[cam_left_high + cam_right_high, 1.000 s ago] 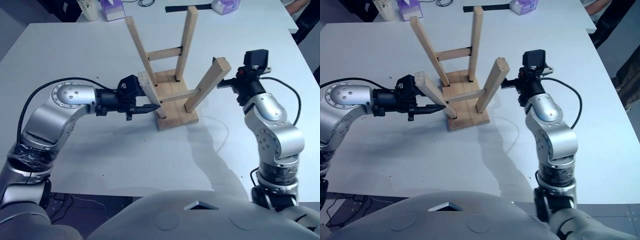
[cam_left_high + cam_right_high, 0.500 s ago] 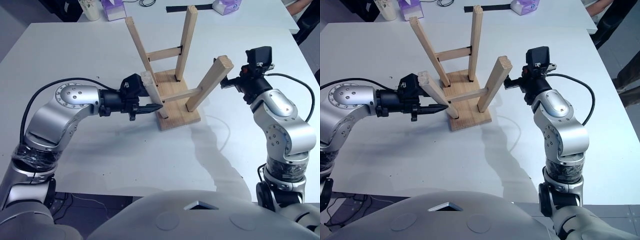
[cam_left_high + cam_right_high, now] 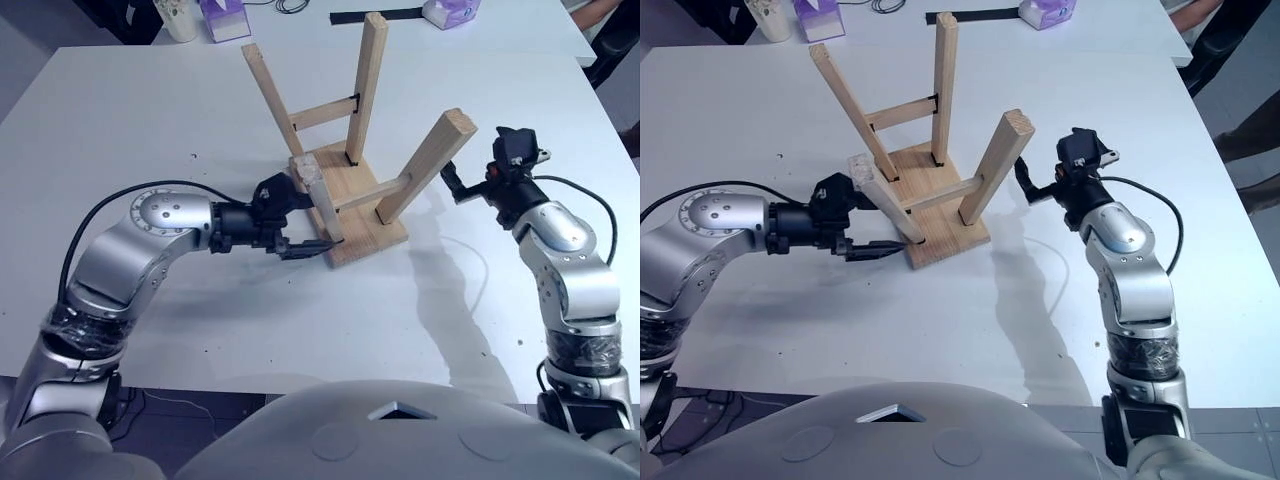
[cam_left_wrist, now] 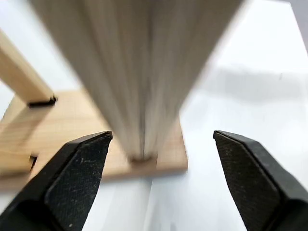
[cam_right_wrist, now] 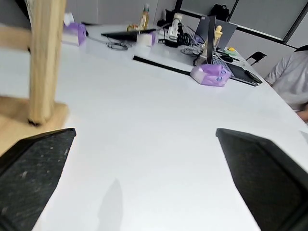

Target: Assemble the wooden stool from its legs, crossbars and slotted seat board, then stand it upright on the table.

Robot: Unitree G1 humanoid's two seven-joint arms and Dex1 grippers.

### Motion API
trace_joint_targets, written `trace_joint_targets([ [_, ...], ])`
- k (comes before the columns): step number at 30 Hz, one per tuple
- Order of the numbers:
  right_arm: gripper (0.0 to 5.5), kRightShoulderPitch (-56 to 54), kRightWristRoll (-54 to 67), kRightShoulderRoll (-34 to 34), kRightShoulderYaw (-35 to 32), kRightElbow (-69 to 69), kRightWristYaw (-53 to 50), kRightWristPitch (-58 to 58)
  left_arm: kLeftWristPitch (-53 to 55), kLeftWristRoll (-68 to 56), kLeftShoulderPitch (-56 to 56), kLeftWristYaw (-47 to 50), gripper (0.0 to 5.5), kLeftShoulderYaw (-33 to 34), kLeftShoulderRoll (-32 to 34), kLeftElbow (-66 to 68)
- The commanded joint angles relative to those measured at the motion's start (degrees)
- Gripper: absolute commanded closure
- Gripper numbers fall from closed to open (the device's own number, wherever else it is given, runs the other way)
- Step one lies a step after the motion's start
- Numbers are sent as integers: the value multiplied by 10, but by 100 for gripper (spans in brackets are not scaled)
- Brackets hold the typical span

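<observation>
The wooden stool lies upside down, its seat board [image 3: 372, 222] flat on the white table and its legs pointing up, joined by crossbars [image 3: 325, 110]. My left gripper [image 3: 308, 243] is open low at the near left leg [image 3: 322, 203]. In the left wrist view that leg [image 4: 144, 72] stands between the two black fingers [image 4: 77, 178] with a gap on each side. My right gripper [image 3: 455, 182] is open beside the near right leg [image 3: 425, 165], a little apart from it. In the right wrist view the leg [image 5: 45, 57] stands off to one side of the fingers.
The thin shadow of my right arm's cable [image 3: 470, 270] lies on the table right of the stool. At the back stand purple tissue boxes [image 3: 225, 18] [image 3: 450, 12], a cup [image 3: 180, 18] and a black strip [image 3: 375, 14]. The table's front edge runs near my arms.
My left gripper has slid down the near left leg toward the seat board. My right gripper has come off the near right leg and dropped to its right. The stool has turned slightly.
</observation>
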Motion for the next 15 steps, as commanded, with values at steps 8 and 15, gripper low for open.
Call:
trace_joint_targets([
  [8, 10, 148, 14, -185, 49, -107, 232, 9, -271, 204, 3, 47, 159, -19, -37, 226],
  [15, 10, 135, -10, -173, 115, -102, 238, 8, -395, 262, -21, 78, 159, -39, -114, 337],
])
